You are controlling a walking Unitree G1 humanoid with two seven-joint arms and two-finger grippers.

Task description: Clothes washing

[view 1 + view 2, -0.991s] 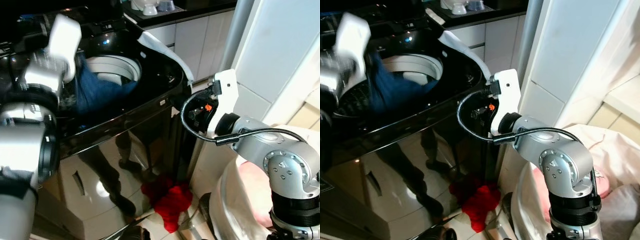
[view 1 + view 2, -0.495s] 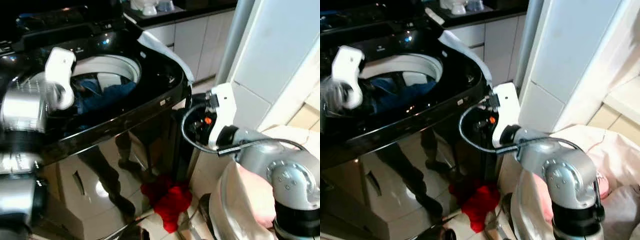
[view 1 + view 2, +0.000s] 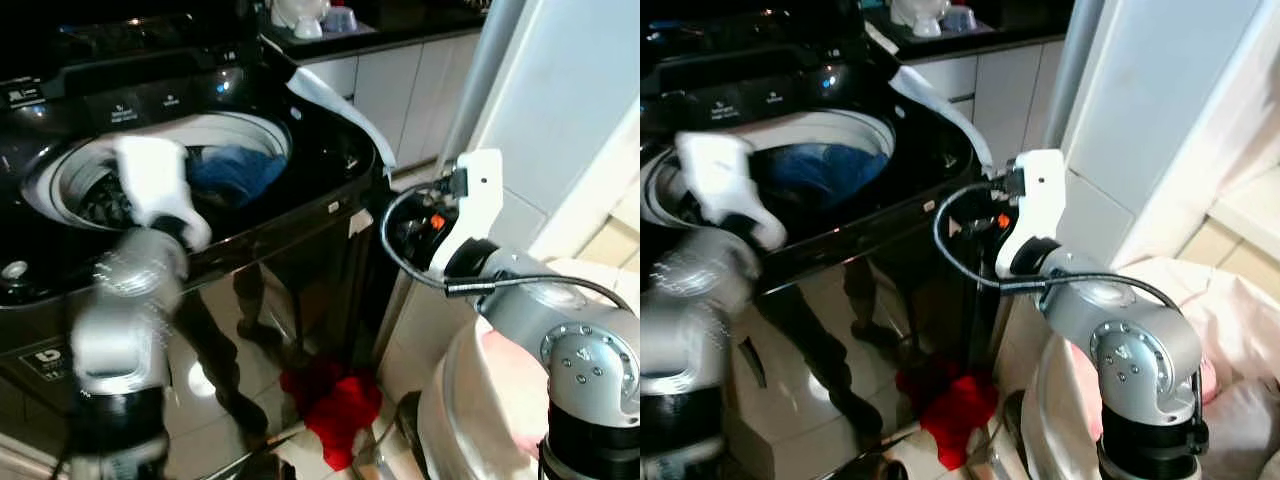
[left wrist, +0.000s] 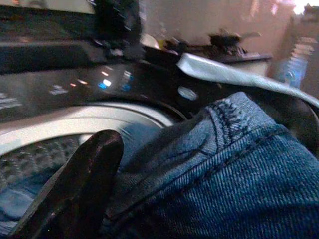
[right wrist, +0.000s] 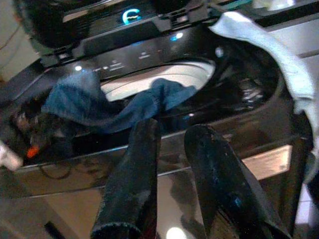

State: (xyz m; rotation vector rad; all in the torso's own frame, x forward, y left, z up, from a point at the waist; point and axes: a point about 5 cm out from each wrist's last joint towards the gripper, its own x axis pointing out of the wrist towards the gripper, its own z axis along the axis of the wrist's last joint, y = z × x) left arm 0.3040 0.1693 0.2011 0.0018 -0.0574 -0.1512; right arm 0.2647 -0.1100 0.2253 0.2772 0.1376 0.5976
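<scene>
Looking down at a black top-load washer [image 3: 300, 215], lid up, glossy front panel throwing reflections. Jeans [image 3: 232, 172] sit in the white-rimmed drum [image 3: 255, 128], bunched at the side nearer the right arm, part of the fabric riding up toward the rim. Blue denim, mid wash; left wrist view shows a stitched seam and hem close up [image 4: 234, 149], double row of stitching, fabric creased.

Left arm is raised over the front edge of the washer, motion-blurred, its white wrist housing [image 3: 155, 180] above the drum opening. Left gripper [image 4: 75, 194]: one black finger shows right against the denim, the other is out of frame, so can't tell if it's clamped on the jeans or just touching them.

Right gripper [image 5: 174, 184] hangs beside the washer's front corner, off the machine, fingers pointed at the front panel. Fingers are a narrow gap apart, nothing between them. Right wrist view shows the jeans draped over the drum rim [image 5: 124, 102].

A white cloth [image 3: 335, 100] lies over the washer's back corner. Red cloth [image 3: 340, 405] is crumpled on the tile floor [image 3: 215, 385] at the foot of the washer. A white laundry basket [image 3: 470, 400] stands by the right arm with pink fabric inside. White cabinets [image 3: 395, 80] behind the washer.
</scene>
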